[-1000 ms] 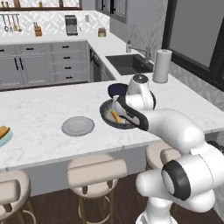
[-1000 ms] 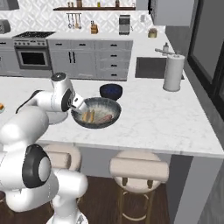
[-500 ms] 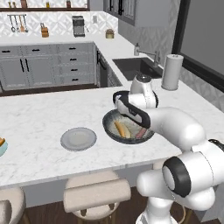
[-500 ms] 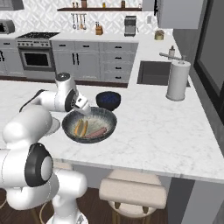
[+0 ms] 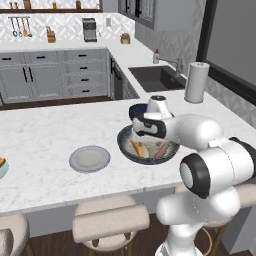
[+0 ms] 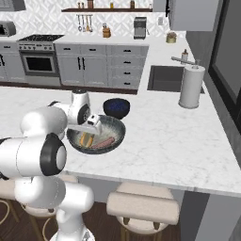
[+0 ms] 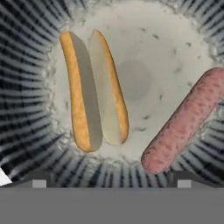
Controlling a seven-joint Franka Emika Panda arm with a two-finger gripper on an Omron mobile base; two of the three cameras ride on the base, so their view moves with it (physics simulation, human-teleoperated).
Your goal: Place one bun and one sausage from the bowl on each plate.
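The wide dark bowl (image 5: pixel 148 148) (image 6: pixel 96 136) sits near the counter's front edge. In it lie one split bun (image 7: pixel 94 89) (image 5: pixel 137 149) (image 6: pixel 86 139) and one reddish sausage (image 7: pixel 188 120) (image 5: pixel 162 150) (image 6: pixel 104 142). My gripper (image 7: pixel 111 181) (image 5: pixel 142 134) (image 6: pixel 94 129) hangs just above the bowl, pointing down into it. It is open, its fingertips (image 7: pixel 39 180) wide apart with nothing between them. The grey plate (image 5: pixel 90 158) lies bare to the left of the bowl. A pale blue plate (image 5: pixel 1 170) shows at the far left edge, with something orange on it.
A small dark navy bowl (image 6: pixel 116 107) (image 5: pixel 136 110) stands just behind the wide bowl. A paper towel roll (image 5: pixel 196 82) (image 6: pixel 191 87) and a sink (image 5: pixel 157 77) (image 6: pixel 169 77) are at the back right. Stools (image 5: pixel 110 222) stand under the counter's front edge.
Both base views have shifted, so the base has driven; the bowl now sits lower in both. The hand has stayed over the bowl, its jaws still apart.
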